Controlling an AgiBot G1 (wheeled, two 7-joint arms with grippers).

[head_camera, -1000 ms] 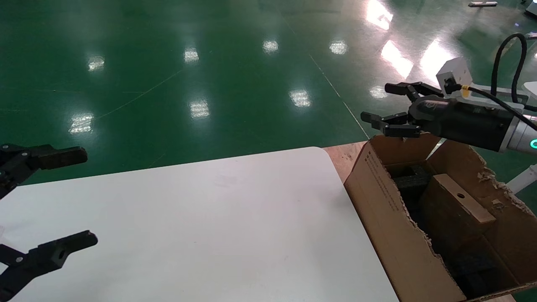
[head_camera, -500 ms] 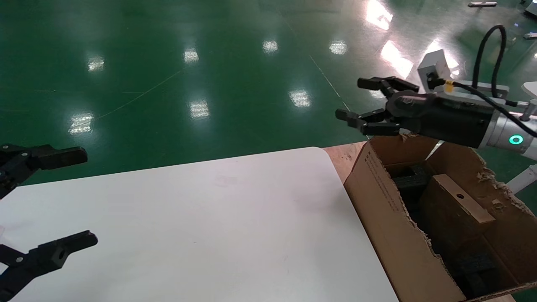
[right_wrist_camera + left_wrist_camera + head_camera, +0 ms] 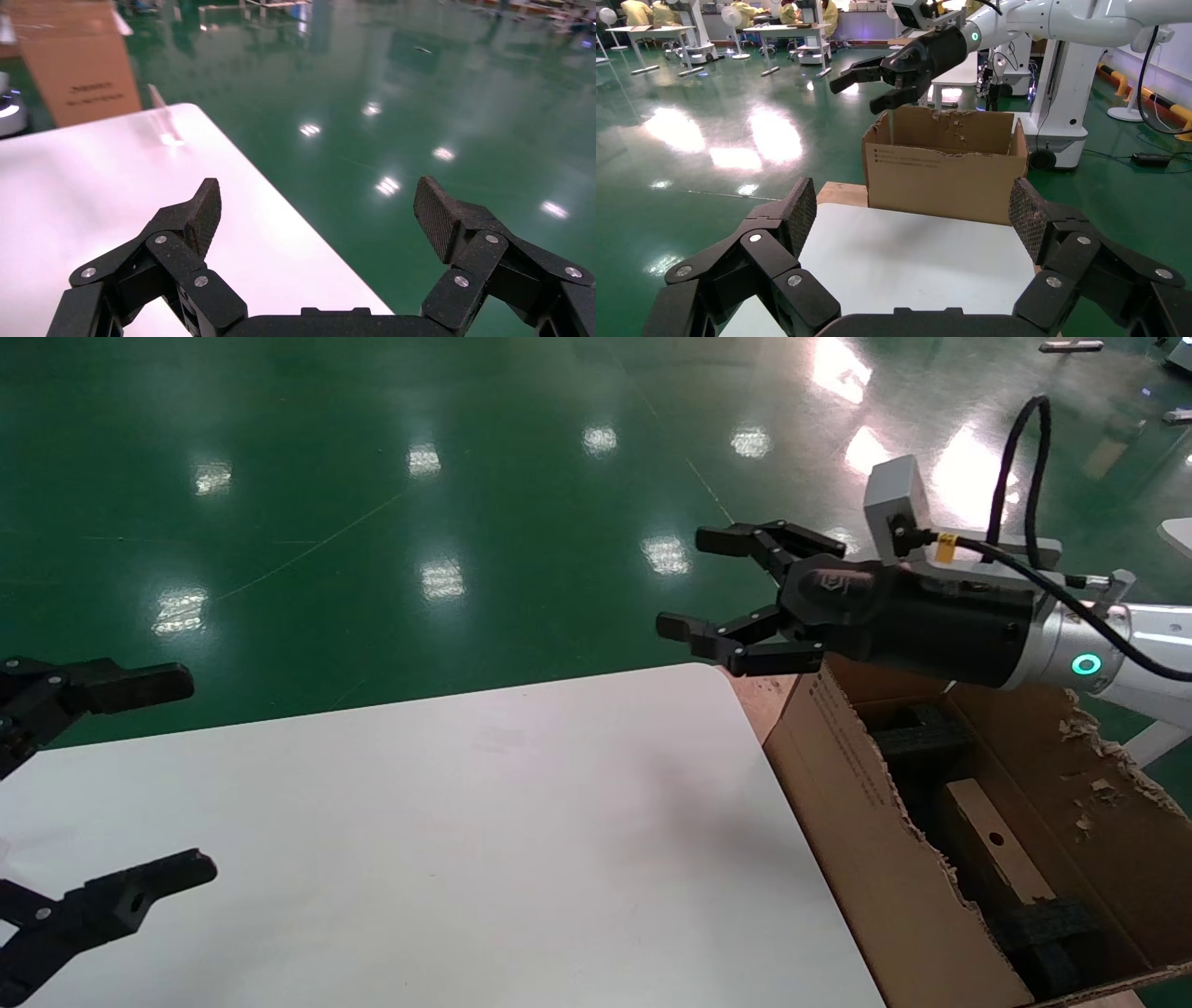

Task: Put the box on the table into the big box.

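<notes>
Brown corrugated cardboard fills the lower right of the head view, where one big box (image 3: 866, 822) with ragged torn edges stands just beside the right edge of one white table (image 3: 419, 840). One small box (image 3: 992, 840) lies inside it, a single round dark hole showing in its upward face. Its long axis runs from the middle of the carton toward the lower right of the frame, and its lower end disappears behind a block of dark foam (image 3: 1043, 929). A second piece of dark foam (image 3: 922, 738) sits at the carton's far end.

Two grippers are in view. The right gripper (image 3: 722, 593) hangs in the air in the upper centre-right of the frame, above the table's far right corner and just beyond the carton's far left corner, its fingers spread wide and holding nothing. The left gripper (image 3: 163, 780) is parked at the far left edge of the frame over the table's left end, its two fingers likewise wide apart and empty.

The left wrist view shows the big box (image 3: 945, 172) from outside, with small black print on its side, and the right gripper (image 3: 866, 88) above it; the small box is hidden there. The right wrist view takes in the right gripper (image 3: 316, 210), the table (image 3: 105, 196) and the green floor (image 3: 436, 105).
</notes>
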